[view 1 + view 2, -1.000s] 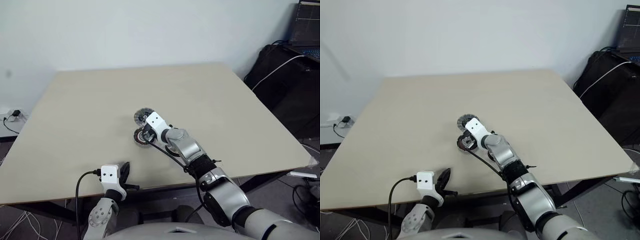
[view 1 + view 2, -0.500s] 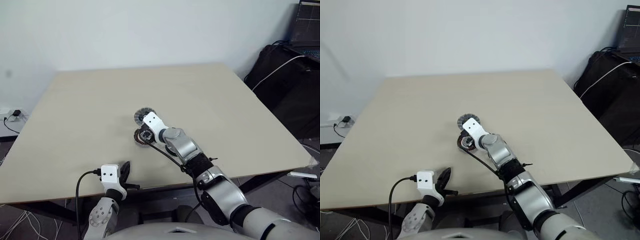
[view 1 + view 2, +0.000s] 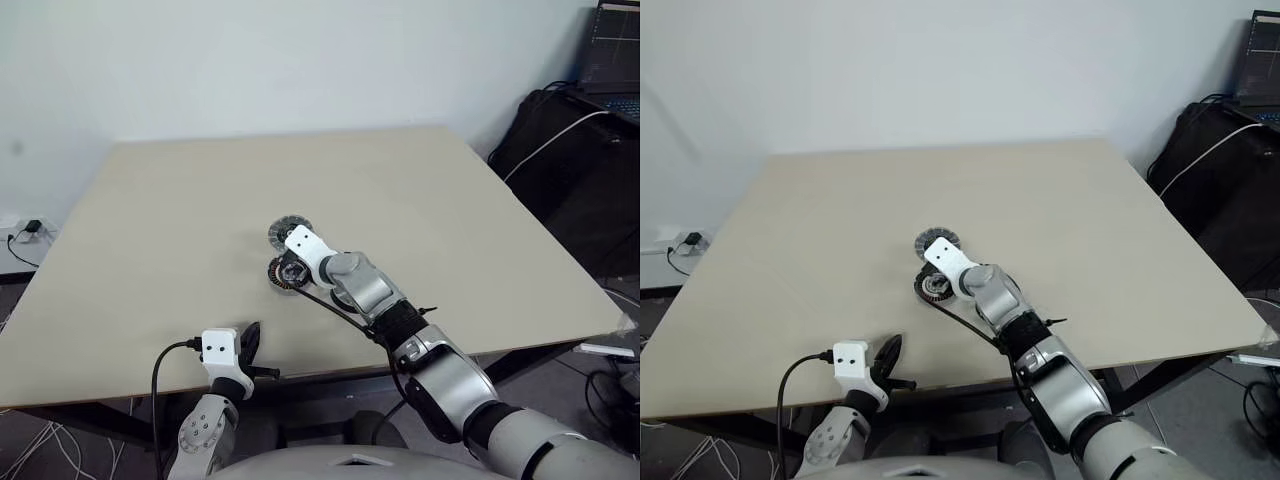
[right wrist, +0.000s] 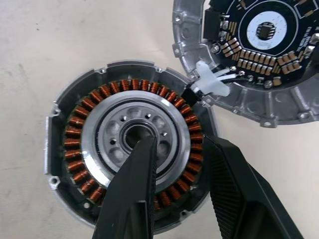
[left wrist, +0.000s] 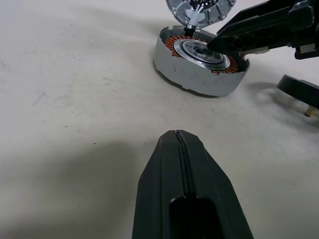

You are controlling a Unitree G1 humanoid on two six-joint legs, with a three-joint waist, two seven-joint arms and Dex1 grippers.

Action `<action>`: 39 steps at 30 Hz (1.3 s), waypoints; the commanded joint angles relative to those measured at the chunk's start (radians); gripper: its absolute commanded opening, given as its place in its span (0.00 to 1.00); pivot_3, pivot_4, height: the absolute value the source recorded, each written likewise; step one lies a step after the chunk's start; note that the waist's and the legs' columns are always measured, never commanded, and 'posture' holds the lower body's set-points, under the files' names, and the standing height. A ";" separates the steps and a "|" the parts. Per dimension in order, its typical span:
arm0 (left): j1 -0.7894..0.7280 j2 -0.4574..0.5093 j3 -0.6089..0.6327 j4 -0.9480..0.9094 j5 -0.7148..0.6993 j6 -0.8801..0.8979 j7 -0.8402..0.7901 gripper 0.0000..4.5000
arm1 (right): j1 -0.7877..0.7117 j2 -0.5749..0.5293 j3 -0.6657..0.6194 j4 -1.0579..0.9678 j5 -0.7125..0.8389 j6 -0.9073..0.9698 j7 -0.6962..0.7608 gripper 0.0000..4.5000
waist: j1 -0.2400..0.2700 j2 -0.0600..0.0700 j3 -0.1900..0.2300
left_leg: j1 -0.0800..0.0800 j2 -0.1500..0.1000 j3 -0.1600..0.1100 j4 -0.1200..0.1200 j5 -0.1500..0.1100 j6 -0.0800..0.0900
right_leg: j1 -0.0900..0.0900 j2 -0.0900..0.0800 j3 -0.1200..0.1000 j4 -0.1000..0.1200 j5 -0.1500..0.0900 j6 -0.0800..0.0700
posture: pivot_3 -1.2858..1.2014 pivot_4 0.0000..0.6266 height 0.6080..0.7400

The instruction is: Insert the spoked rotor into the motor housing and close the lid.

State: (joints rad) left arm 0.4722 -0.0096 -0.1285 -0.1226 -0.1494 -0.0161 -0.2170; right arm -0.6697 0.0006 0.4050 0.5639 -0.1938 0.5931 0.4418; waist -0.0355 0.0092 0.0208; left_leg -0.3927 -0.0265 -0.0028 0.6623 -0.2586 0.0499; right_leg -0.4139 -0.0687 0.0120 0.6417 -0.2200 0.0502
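Note:
The motor housing (image 4: 75,137), a round metal cup ringed with copper coils, lies mid-table (image 3: 280,274). In its pale centre sits a silver ring with round hollows and an open hub. The lid (image 4: 259,59) lies open just behind the housing, circuit side up, joined to it by a white connector; it also shows from above as the lid (image 3: 288,229). My right gripper (image 4: 182,144) hovers open over the housing, one fingertip (image 4: 144,149) at the hub and the other above the coils. My left gripper (image 5: 177,137) rests shut near the table's front edge.
The pale table (image 3: 450,220) has bare room on every side of the parts. Off its right side stand black bags (image 3: 570,170) with cables and a laptop. A dark rounded thing with a brass pin (image 5: 299,89) lies on the table right of the housing; I cannot tell what it is.
The right gripper's fingers have spread apart over the housing, and its wrist has tilted a little. The left arm and the parts have stayed put.

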 commanded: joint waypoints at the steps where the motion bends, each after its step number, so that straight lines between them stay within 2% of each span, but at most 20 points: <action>1: -0.007 -0.006 -0.008 -0.021 -0.004 -0.024 0.000 0.00 | -0.024 0.007 -0.009 -0.032 0.006 0.006 0.010 0.35 | 0.000 0.000 0.000 | 0.000 0.000 0.000 0.000 0.000 0.000 | 0.000 0.000 0.000 0.000 0.000 0.000 | 0.52 0.00 1.00; 12: -0.003 -0.004 -0.010 -0.023 -0.004 -0.020 -0.003 0.00 | 0.011 -0.018 0.033 -0.085 0.009 0.027 0.095 0.35 | 0.000 0.000 0.000 | 0.000 0.000 0.000 0.000 0.000 0.000 | 0.000 0.000 0.000 0.000 0.000 0.000 | 0.52 0.00 1.00; 28: 0.003 -0.002 -0.008 -0.028 -0.002 -0.016 0.000 0.00 | -0.044 -0.026 0.026 0.061 -0.017 -0.060 0.028 0.35 | 0.002 0.000 0.000 | 0.001 0.000 0.000 0.002 -0.002 -0.004 | 0.002 -0.001 -0.001 0.001 0.000 0.005 | 0.52 0.00 1.00; 39: -0.006 -0.002 -0.011 -0.022 -0.005 -0.011 -0.006 0.00 | 0.008 -0.060 0.053 -0.060 -0.008 -0.008 0.090 0.35 | 0.006 0.000 0.000 | 0.000 0.000 0.000 0.002 -0.002 -0.003 | 0.001 0.000 -0.001 0.000 0.001 0.002 | 0.52 0.00 1.00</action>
State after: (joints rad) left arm 0.4788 -0.0092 -0.1290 -0.1224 -0.1496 -0.0159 -0.2185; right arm -0.6598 -0.0432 0.4650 0.5307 -0.1859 0.5768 0.5317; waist -0.0295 0.0090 0.0210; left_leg -0.3932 -0.0266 -0.0030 0.6642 -0.2601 0.0465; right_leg -0.4130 -0.0690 0.0112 0.6411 -0.2192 0.0518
